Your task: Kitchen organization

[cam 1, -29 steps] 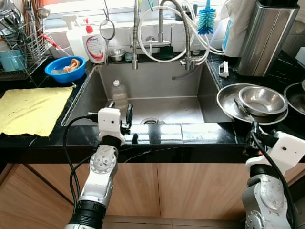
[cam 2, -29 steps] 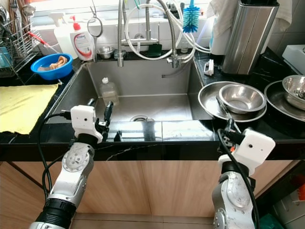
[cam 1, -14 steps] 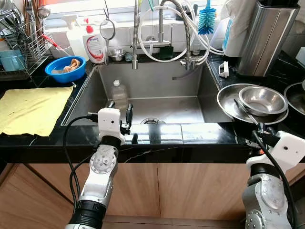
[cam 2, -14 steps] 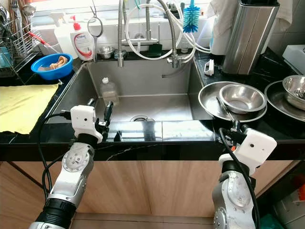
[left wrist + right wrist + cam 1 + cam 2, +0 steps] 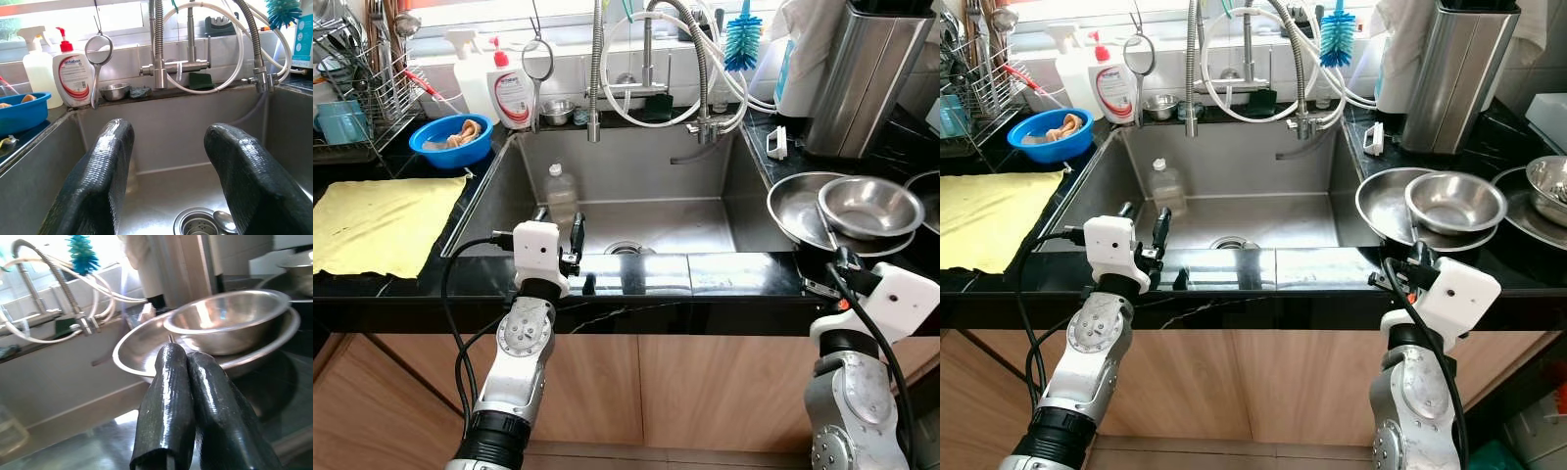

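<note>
Your steel bowl [image 5: 869, 206] is shiny and round, mouth up, nested in a wider steel pan [image 5: 800, 211] on the black surface [image 5: 734, 274] right of the sink [image 5: 636, 186]. Being round, it has no long axis to report. Your right hand [image 5: 188, 382] sits clenched, fingers pressed together, just before the pan's rim. Your left hand [image 5: 166, 161] is released, fingers spread, over the sink's front edge.

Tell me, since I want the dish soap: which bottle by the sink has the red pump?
The white labelled bottle on the ledge, next to the plain spray bottle. The clear bottle standing inside the sink has only a small cap.
</note>
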